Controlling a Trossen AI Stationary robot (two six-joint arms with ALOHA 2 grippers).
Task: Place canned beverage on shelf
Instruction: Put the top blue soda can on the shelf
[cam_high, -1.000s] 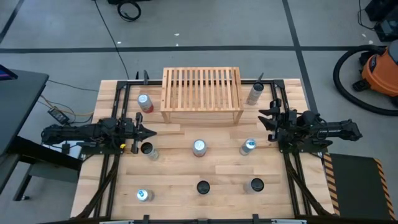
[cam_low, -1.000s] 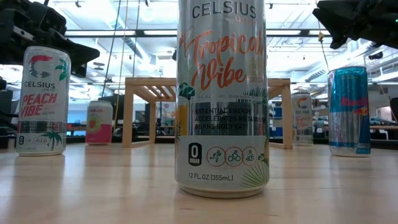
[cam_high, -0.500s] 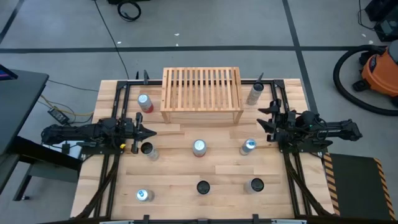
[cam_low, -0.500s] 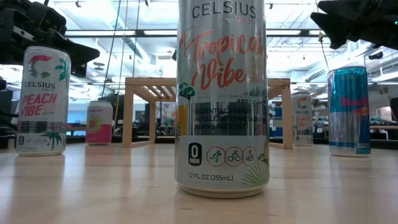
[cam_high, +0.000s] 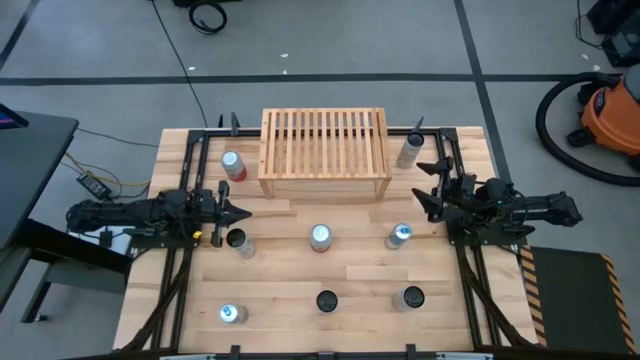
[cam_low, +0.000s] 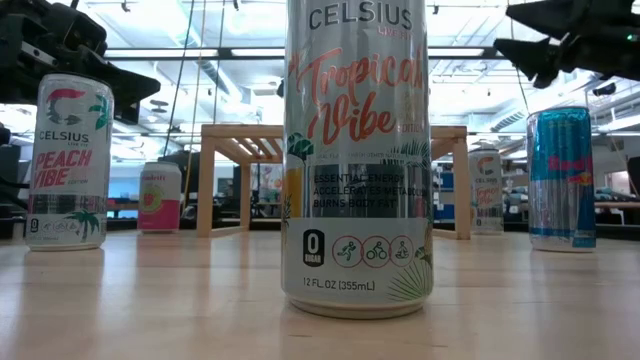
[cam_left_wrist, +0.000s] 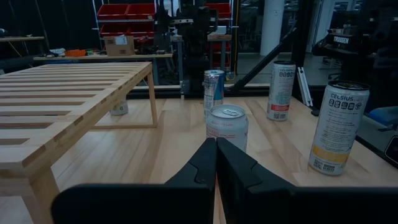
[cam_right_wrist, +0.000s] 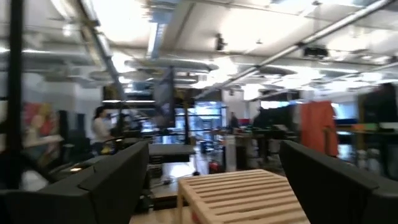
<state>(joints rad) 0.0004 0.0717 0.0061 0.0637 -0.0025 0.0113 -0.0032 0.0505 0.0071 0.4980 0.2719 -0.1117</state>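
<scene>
From overhead, the wooden shelf (cam_high: 324, 153) sits at the far middle of the table (cam_high: 300, 290) with nothing on its slats, and 8 cans stand scattered around it. The low view gives what the top view cannot: labels, with a Tropical Vibe can (cam_low: 358, 155) filling the middle, a Peach Vibe can (cam_low: 67, 162) on one side and a blue can (cam_low: 561, 178) on the other, the shelf (cam_low: 330, 175) behind them. The left gripper (cam_high: 238, 213) hangs at the table's left edge, just beside a dark-topped can (cam_high: 237, 240); its wrist camera shows the fingers (cam_left_wrist: 202, 168) pressed together, gripping nothing, pointing at a pale can (cam_left_wrist: 227, 127). The right gripper (cam_high: 425, 190) hovers at the right edge, near the silver-blue can (cam_high: 400, 235), fingers (cam_right_wrist: 118, 174) spread wide and touching nothing, with the shelf (cam_right_wrist: 245, 196) visible between them.
</scene>
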